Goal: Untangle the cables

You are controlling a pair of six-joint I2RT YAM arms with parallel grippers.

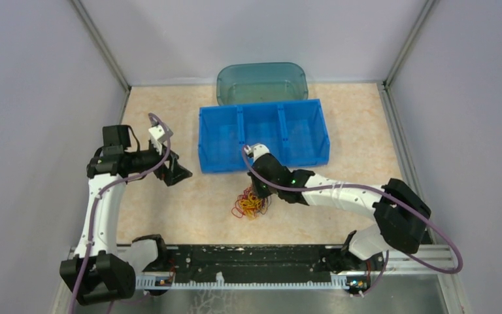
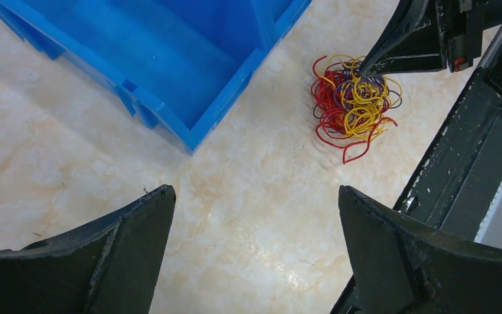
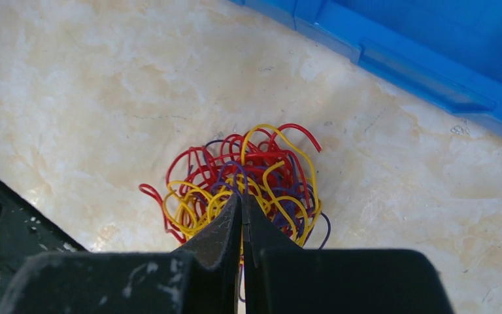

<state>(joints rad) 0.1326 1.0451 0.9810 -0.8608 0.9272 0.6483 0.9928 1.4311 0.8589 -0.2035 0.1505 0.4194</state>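
The cables [image 1: 250,204] are a fist-sized clump of red, yellow and dark purple curly strands lying on the table just in front of the blue bin. They also show in the left wrist view [image 2: 353,104] and the right wrist view [image 3: 248,176]. My right gripper [image 1: 256,195] is down on the top of the clump, its jaws pressed together [image 3: 242,196] with a purple strand showing between them. Its tip also shows in the left wrist view [image 2: 364,70]. My left gripper [image 1: 176,173] is open and empty [image 2: 255,193], above bare table to the left of the clump.
A blue three-compartment bin [image 1: 265,163] stands behind the clump, also in the left wrist view [image 2: 222,104] and the right wrist view [image 3: 425,85]. A teal tub [image 1: 261,82] stands behind it. A black rail [image 1: 248,258] runs along the near edge.
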